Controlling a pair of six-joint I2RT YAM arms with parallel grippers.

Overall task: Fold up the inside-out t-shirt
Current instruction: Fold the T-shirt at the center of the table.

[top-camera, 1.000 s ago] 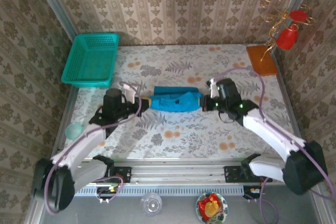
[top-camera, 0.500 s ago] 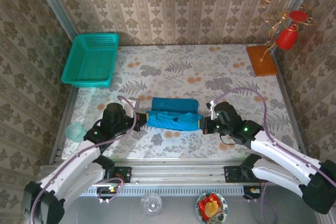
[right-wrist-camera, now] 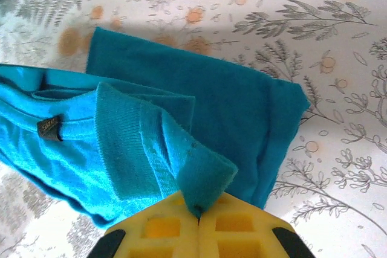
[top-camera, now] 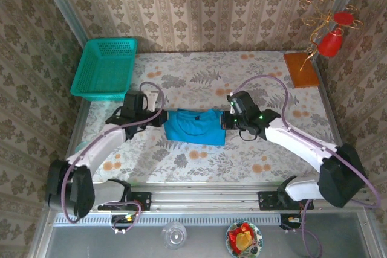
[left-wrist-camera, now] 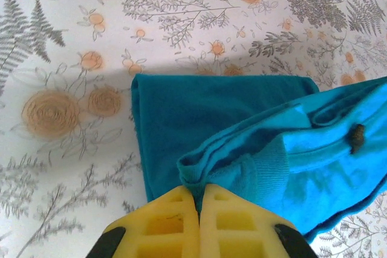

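The inside-out t-shirt (top-camera: 195, 125) is a teal-blue cloth, partly folded, in the middle of the table between the two arms. My left gripper (top-camera: 164, 118) is shut on its left corner, and the yellow pads pinch a bunched edge of the t-shirt (left-wrist-camera: 242, 143) in the left wrist view. My right gripper (top-camera: 225, 119) is shut on the right corner; a raised fold of the t-shirt (right-wrist-camera: 181, 143) sits between its pads. The held layer hangs above a flat lower layer. A small dark label (right-wrist-camera: 49, 128) shows by the ribbed collar.
A turquoise-green mesh basket (top-camera: 106, 68) stands at the back left corner. An orange board (top-camera: 300, 68) and a wire stand with red ornaments (top-camera: 331, 34) are at the back right. The flowered tablecloth (top-camera: 199, 83) lies bare behind the shirt.
Both grippers have carried the shirt's edge toward the near side of the table and back again, staying about as far apart. The shirt now reads as a squarer, doubled shape.
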